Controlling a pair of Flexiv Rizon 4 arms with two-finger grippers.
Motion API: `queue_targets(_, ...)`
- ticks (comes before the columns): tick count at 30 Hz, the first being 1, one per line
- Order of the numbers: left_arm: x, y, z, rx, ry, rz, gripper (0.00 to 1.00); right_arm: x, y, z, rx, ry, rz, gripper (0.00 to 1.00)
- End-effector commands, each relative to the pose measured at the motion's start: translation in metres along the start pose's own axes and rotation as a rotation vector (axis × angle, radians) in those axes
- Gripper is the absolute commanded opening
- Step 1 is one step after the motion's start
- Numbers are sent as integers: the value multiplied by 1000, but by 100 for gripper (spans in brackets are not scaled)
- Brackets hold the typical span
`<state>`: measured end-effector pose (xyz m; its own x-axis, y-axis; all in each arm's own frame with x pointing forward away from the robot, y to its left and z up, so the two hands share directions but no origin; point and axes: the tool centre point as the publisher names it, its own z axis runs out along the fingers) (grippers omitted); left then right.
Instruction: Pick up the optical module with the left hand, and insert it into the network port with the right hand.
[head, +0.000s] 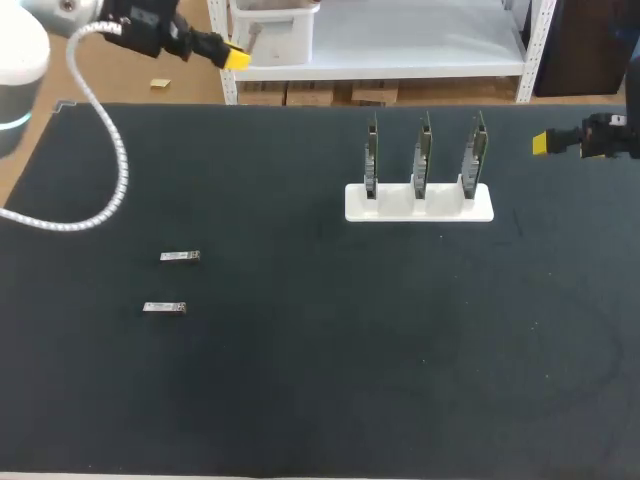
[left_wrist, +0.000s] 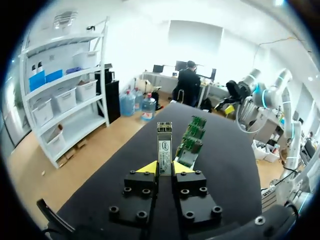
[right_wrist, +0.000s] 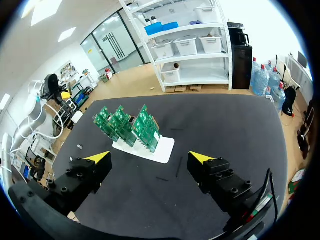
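The optical module (left_wrist: 164, 145) stands upright between the yellow tips of the left claw (left_wrist: 164, 168). Both fingers (left_wrist: 148, 167) press its lower end from either side, so the claw is narrow and clamped on it, and most of the module juts out ahead of the tips. By that, I judge the pick-up done.

What is left is the hand-over and the insertion. In the head view the two claws are well apart, at opposite sides of the table (head: 320, 400), with nothing passing between them.

The right claw (right_wrist: 150, 158) is spread wide and holds nothing. The three green network cards (right_wrist: 125, 122) stand upright in their white holder (right_wrist: 164, 149) ahead of it, left of the middle between its two fingers and clear of both. From the left claw the same cards lie ahead of the held module and slightly to one side. The ports themselves are too small to make out.

Two spare modules (head: 180, 257) (head: 164, 307) lie flat on the table, well away from either claw.
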<state>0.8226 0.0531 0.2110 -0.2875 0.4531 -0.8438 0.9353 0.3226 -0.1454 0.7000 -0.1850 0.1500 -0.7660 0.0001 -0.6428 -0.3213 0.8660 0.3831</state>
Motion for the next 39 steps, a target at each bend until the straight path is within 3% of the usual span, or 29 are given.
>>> queue_targets(1,-4,-6,14,80,-164,51,0,0,0,0,0,0,0,100)
queue_targets(14,-29,-49,52,207,-206,180,0,0,0,0,0,0,0,100)
queue_targets(33,-50,-91,103,362,-313,146,0,0,0,0,0,0,0,100)
queue_targets(39,-53,-100,116,373,-343,154,0,0,0,0,0,0,0,100)
